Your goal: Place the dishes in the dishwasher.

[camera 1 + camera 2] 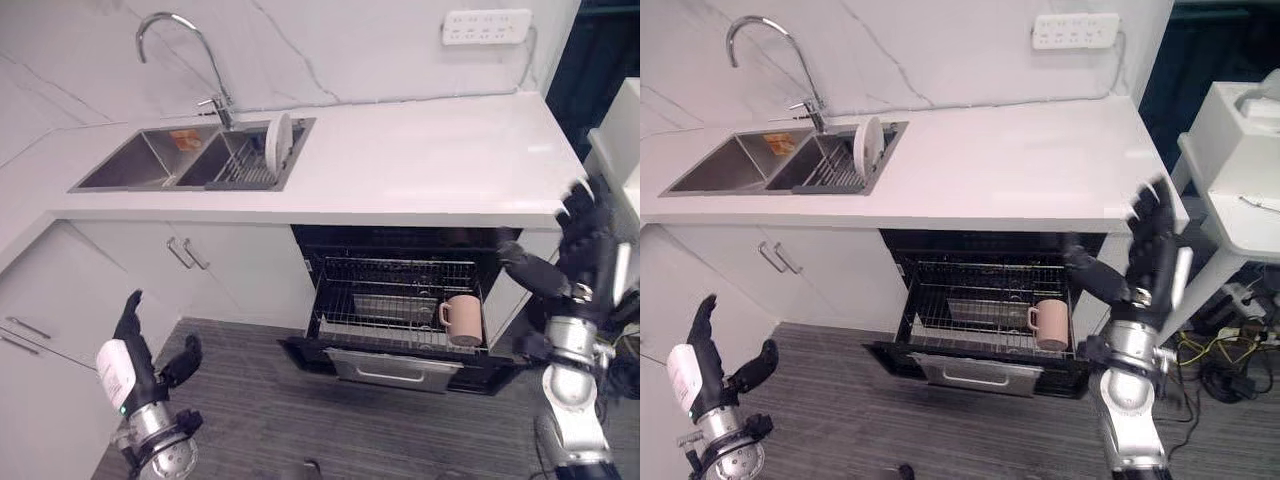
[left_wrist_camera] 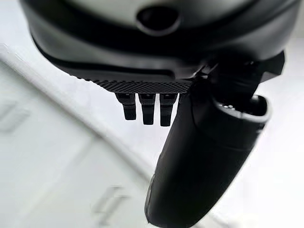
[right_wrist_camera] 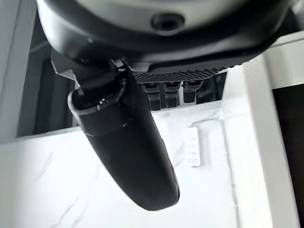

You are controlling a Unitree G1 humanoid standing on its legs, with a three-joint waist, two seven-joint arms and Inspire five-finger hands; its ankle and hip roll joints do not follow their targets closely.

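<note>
Right now both hands are empty: the left robot hand point(image 1: 135, 362) is low by the cupboard doors with fingers straight and relaxed, holding nothing, and the right robot hand point(image 1: 585, 255) is up beside the counter point(image 1: 430, 160) edge, fingers spread, also released. Main risk, as a judgement: the remaining plate point(image 1: 279, 143) stands on edge in the wire rack point(image 1: 240, 165) in the right basin of the sink point(image 1: 150, 165), well apart from both hands, so the reach is long and a thin upright plate is easy to tip or knock against the rack or the tap point(image 1: 185, 55) if the fingers come in at a bad angle; a weak pinch on its rim could let it slip on the way across. Second risk: the dishwasher point(image 1: 400, 300) rack is pulled out low under the counter, so a hand carrying a plate could clip the counter lip or bump the pink mug point(image 1: 462, 320) already sitting upside down at the rack's front right corner. Containers: dishwasher rack holds the mug and otherwise looks mostly bare, though something flat may lie toward its back, hard to tell. Left basin has a small orange sticker on its wall. Task looks partly done, plate not yet moved.
</note>
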